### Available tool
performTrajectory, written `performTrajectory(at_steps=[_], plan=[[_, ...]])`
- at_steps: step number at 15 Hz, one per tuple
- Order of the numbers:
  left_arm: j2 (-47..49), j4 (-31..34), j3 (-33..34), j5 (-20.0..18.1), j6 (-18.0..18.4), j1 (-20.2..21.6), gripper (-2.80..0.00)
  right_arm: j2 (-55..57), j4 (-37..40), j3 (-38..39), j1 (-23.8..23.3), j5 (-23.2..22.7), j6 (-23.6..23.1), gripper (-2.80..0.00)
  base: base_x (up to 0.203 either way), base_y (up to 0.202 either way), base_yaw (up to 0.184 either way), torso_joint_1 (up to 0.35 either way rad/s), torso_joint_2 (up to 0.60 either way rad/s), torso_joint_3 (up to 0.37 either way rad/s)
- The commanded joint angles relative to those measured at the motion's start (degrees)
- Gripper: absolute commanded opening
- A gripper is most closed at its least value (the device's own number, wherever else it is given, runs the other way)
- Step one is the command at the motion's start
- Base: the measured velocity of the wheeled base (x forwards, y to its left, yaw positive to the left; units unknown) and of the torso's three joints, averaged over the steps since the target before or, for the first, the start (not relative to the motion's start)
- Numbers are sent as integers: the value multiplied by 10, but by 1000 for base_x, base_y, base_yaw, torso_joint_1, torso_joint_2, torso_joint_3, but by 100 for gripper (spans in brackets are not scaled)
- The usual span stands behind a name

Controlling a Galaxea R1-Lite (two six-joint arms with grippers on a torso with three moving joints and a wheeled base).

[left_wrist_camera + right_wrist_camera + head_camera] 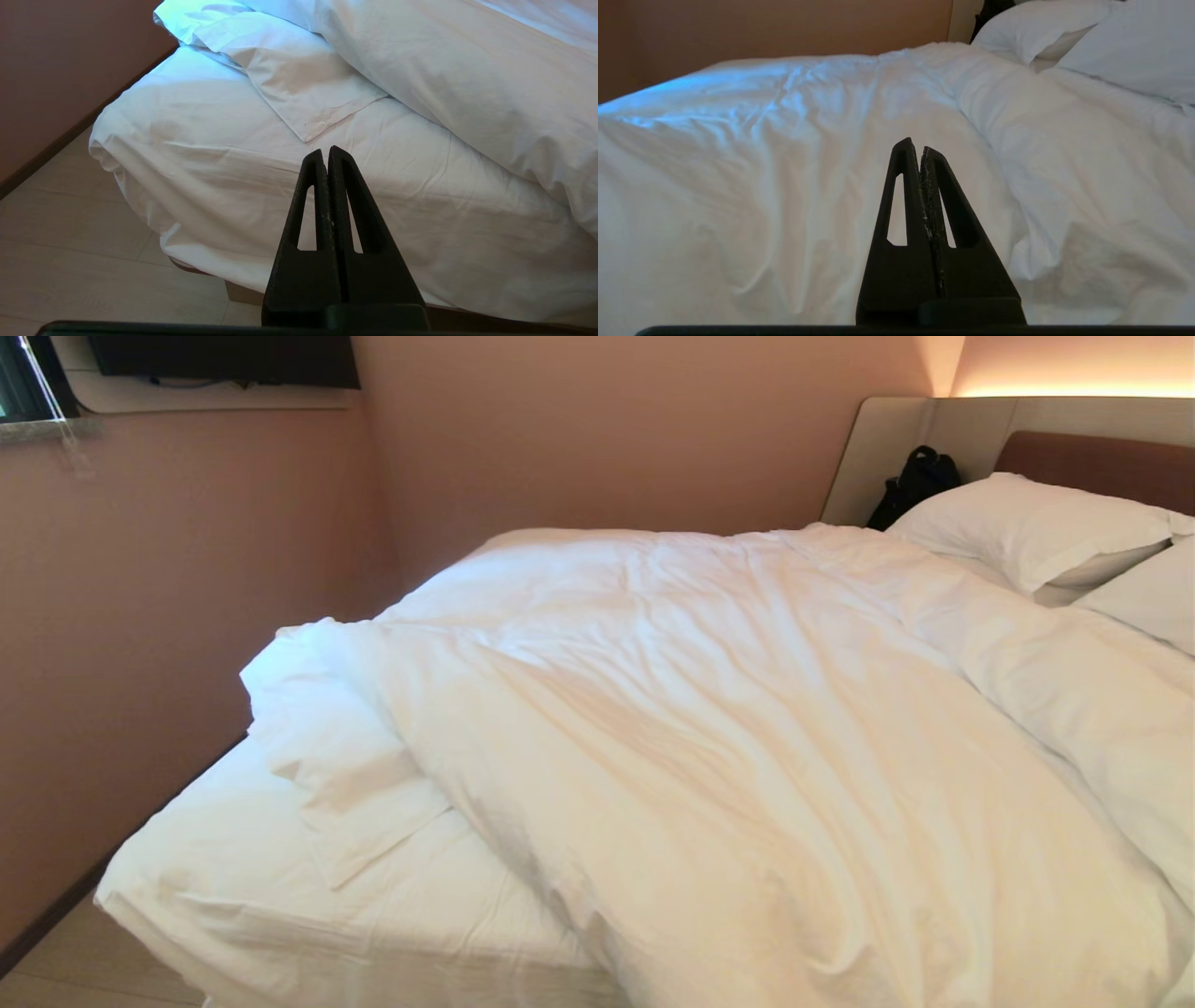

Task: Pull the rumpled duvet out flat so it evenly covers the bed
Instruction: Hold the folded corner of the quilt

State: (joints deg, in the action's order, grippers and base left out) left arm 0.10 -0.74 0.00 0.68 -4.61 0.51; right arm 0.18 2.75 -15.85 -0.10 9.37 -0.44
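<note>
Duvet (747,728): thick white cover, heavily creased, lying across most of the bed from the pillows down to the near edge. It sits askew: its lower left corner is folded back on itself into a flat flap (355,784), leaving the foot-end corner of the mattress uncovered. On the right it spills over the near side of the bed.
Bed (233,915): low and wide, white fitted sheet exposed at the near left corner, the sheet itself lightly wrinkled. Its far side runs close along the pink wall (168,616).
Headboard (1092,457): brown padded panel set in a beige surround, at upper right in the head view.
Pillows (1036,527): 2 white ones in view at the head end, one overlapping the other, resting against the headboard and touching the top edge of the duvet.
Black bag (915,481): propped against the beige surround, just beside the pillows.
Left gripper (325,151): seen only in the left wrist view; fingers pressed together, holding nothing. It hangs off the foot-end corner of the bed, pointing towards the bare sheet and the folded flap, clear of both.
Right gripper (916,144): seen only in the right wrist view; fingers pressed together, holding nothing. It points over the crumpled middle of the duvet towards the pillows; contact with the fabric cannot be told.
Floor (93,261): pale boards beside the bed corner.
Window edge (28,383): upper left, with a dark wall-mounted screen (224,359) beside it.
</note>
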Motion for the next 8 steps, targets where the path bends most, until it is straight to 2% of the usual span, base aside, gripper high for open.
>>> performTrajectory(at_steps=[1, 8], plan=[[0, 0, 0, 0, 0, 0, -280, -1, -59, -2, 0, 2, 0, -280, 0, 0, 0, 0, 0, 0], [0, 0, 0, 0, 0, 0, -280, -2, -93, 6, 0, 3, 4, -280, 0, 0, 0, 0, 0, 0]])
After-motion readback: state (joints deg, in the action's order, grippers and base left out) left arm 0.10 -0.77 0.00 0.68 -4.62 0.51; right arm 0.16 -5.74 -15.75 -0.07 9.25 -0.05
